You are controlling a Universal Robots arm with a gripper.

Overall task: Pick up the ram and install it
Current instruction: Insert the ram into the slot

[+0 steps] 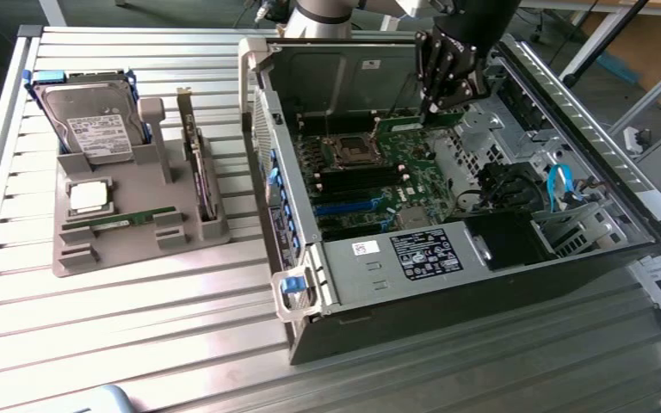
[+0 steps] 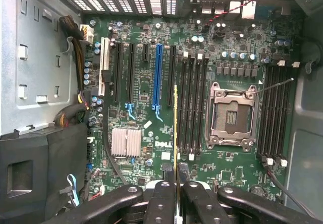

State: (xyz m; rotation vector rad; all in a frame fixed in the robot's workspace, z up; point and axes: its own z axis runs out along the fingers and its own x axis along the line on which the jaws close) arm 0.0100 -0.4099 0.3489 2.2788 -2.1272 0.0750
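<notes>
**Gripper** (image 2: pixel 175 177): one. Jaws nearly closed, clamped on the ram (image 2: pixel 175 128). Its body is cut off at the picture edge.

**Ram:** one in the grip, seen edge-on as a thin yellow-green line. It is over the board (image 2: pixel 222 161) inside the case (image 1: pixel 354 258), just beside the nearest memory slot. Its chips and label are hidden. Contact with the board cannot be determined.

**Board items, wrist view:**
- Memory slots: two banks of four, one on each side of the socket (image 2: pixel 232 115).
- Socket: one, open.
- Blue slot (image 2: pixel 159 72): one.
- Heatsink (image 2: pixel 126 142): one.

**Exterior view:** the holder (image 1: pixel 135 258) stands on the table (image 1: pixel 113 344) to the left of the case. It carries one hard drive (image 1: pixel 95 125) and one processor (image 1: pixel 87 196). The fingertips are hard to separate from the dark chassis.
</notes>
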